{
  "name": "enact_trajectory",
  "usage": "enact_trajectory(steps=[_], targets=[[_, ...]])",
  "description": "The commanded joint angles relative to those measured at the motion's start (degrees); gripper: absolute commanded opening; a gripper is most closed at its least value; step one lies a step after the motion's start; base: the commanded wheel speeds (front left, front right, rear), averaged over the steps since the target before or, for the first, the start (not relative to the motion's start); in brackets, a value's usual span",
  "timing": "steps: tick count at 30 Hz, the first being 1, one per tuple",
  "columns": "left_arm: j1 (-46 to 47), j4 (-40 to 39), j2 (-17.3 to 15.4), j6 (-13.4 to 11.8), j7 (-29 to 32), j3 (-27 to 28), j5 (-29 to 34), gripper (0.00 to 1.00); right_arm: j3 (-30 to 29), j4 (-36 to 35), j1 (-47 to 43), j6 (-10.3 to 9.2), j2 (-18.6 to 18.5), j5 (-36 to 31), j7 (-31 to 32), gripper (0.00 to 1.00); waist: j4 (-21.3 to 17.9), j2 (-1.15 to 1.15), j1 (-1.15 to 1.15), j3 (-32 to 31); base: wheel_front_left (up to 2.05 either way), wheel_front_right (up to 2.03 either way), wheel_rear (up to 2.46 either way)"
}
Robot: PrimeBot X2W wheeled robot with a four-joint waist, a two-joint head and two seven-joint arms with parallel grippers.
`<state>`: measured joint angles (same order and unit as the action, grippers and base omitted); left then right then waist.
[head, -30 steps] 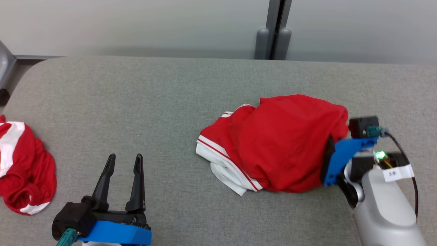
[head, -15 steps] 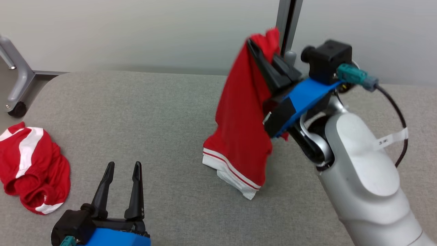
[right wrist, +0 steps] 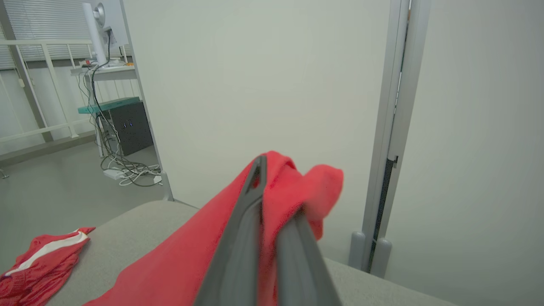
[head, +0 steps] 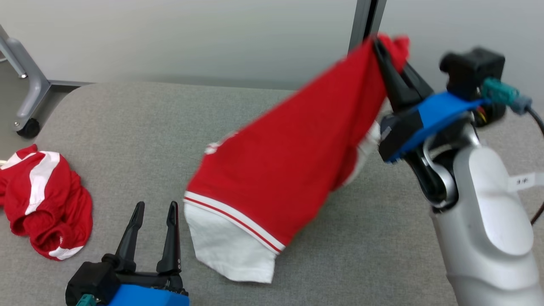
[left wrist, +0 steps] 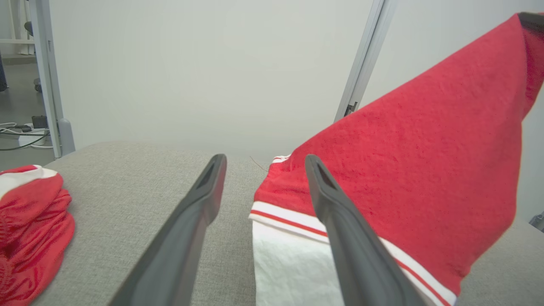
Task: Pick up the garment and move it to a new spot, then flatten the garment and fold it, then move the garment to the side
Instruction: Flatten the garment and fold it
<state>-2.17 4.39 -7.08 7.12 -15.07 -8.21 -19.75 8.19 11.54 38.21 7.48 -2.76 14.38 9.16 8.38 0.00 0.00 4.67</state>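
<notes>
Holding garment (head: 276, 182) aloft, pinched tight in right gripper (head: 378, 44). Lay it down on table and let go, to the right of left gripper (head: 156, 205), spread wide, empty.

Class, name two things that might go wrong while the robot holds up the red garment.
1. The right gripper pinches only a small bunch of the red, white-hemmed garment; the cloth may slip free.
2. Its white hem hangs beside the open left gripper and might snag on it.
</notes>
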Motion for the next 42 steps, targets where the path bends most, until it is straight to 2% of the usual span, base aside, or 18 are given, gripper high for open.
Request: enact_trajectory(steps=[1,5,9,10,11,15,21,27,34,42], targets=[[1.0,-0.2,0.0,0.5,-0.2,0.0,-0.2,1.00,-1.1,0.7,-1.5,0.03,-0.2,-1.2,0.1,0.00,0.3,0.00,0.00,0.5,0.00,0.00,0.00],[1.9,0.0,0.4,0.5,-0.2,-0.3,-0.2,1.00,-8.9,6.4,-6.2,0.03,-0.7,-7.8,-0.2,0.00,0.3,0.00,0.00,2.0,0.00,0.00,0.00],[3.1,0.2,0.8,0.5,-0.2,-0.4,0.0,1.00,-15.5,12.1,-7.4,0.03,-1.0,-13.4,-2.4,0.00,0.2,0.00,0.00,3.0,0.00,0.00,0.00],[3.2,0.4,0.8,0.5,-0.2,-0.4,-0.1,1.00,-16.4,13.5,-7.5,0.03,-0.9,-14.5,-3.1,0.25,0.1,0.00,0.00,3.1,0.00,0.00,0.00],[3.2,0.6,0.8,0.5,-0.2,-0.5,-0.1,1.00,-17.5,14.8,-7.3,0.03,-0.8,-14.9,-4.0,1.00,0.1,0.00,0.00,3.2,0.00,0.00,0.00],[3.8,1.0,0.6,0.5,-0.2,-0.6,-0.2,1.00,-18.9,18.2,-6.2,0.02,-0.7,-16.5,-7.3,1.00,-0.6,0.00,0.00,3.3,0.00,0.00,0.00],[3.3,1.2,0.3,0.4,-0.2,0.1,-0.4,1.00,-17.8,17.4,-8.2,0.02,-0.7,-15.1,-11.2,1.00,-2.4,0.00,0.00,2.6,0.00,0.00,0.00],[2.5,1.0,0.2,0.4,-0.2,0.7,-0.5,1.00,-17.7,10.8,-14.5,0.03,-1.9,-15.3,-9.9,1.00,-4.0,0.00,0.00,1.9,0.00,0.00,0.00],[1.6,1.0,0.2,0.4,-0.2,1.2,-0.5,1.00,-16.8,0.7,-24.8,0.03,-1.1,-15.5,-8.7,1.00,-5.5,0.00,0.00,1.2,0.00,0.00,0.00],[0.9,1.9,-0.2,0.4,-0.2,1.3,-0.4,1.00,-12.8,-5.7,-34.6,0.02,-0.3,-16.9,-13.1,1.00,-6.9,0.00,0.00,-0.2,0.00,0.00,0.00]])
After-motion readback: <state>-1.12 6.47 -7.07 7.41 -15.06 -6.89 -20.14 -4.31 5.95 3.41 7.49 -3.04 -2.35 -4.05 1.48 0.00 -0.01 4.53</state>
